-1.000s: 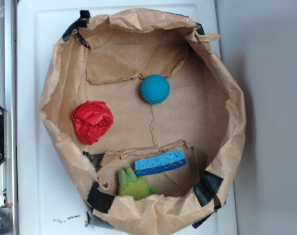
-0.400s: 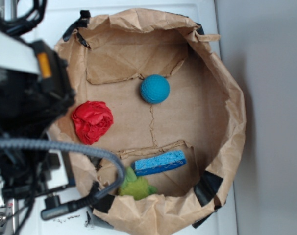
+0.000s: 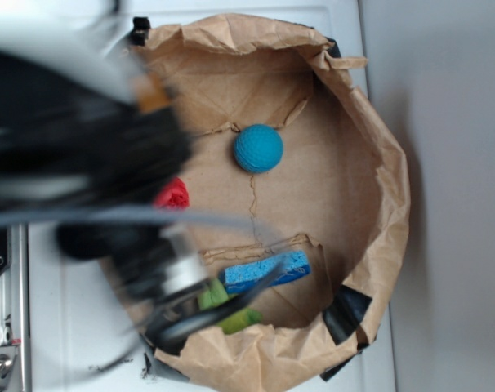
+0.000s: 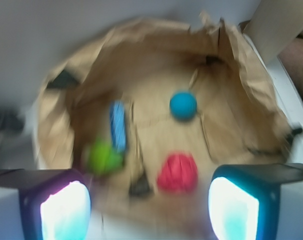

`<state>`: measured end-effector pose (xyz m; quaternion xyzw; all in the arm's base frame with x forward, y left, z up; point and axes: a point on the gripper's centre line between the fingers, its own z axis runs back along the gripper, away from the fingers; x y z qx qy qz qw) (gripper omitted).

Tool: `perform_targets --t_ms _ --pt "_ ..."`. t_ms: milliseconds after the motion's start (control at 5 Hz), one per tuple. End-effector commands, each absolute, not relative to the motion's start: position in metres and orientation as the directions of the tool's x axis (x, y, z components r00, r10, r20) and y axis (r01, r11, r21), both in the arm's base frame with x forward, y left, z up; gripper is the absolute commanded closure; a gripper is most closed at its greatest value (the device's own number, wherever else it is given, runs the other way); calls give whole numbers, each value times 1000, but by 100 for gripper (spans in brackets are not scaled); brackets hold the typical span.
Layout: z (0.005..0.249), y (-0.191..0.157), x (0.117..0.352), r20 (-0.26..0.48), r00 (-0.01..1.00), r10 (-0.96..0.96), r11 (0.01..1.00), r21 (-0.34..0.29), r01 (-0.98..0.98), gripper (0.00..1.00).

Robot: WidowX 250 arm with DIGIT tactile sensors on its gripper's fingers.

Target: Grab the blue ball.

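Note:
The blue ball [image 3: 258,148] is a small teal-blue round ball lying on the paper floor in the upper middle of the brown paper bag basket [image 3: 378,163]. It also shows in the wrist view [image 4: 183,105], far ahead of the jaws. My gripper [image 4: 149,210] is open and empty, with its two pads wide apart at the bottom corners of the wrist view. In the exterior view the blurred black arm [image 3: 92,155] covers the left of the basket, well left of the ball, and the fingertips are not distinguishable there.
A red wrinkled wad [image 3: 174,194] is mostly hidden by the arm; it shows in the wrist view [image 4: 177,172]. A flat blue sponge [image 3: 268,271] and a green toy [image 3: 227,314] lie at the basket's lower part. The basket walls stand crumpled all round.
The arm has swept in from the left over the basket, now covering most of the red wad and the left wall. The ball, sponge and green toy have not moved.

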<state>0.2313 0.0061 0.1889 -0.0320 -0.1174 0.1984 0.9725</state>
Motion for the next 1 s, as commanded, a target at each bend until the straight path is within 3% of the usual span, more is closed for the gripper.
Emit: perform_targets --t_ms 0,800 --pt "152 35 281 281 772 570 815 -70 -575 0" --pt "68 77 317 412 728 549 782 56 -621 0"
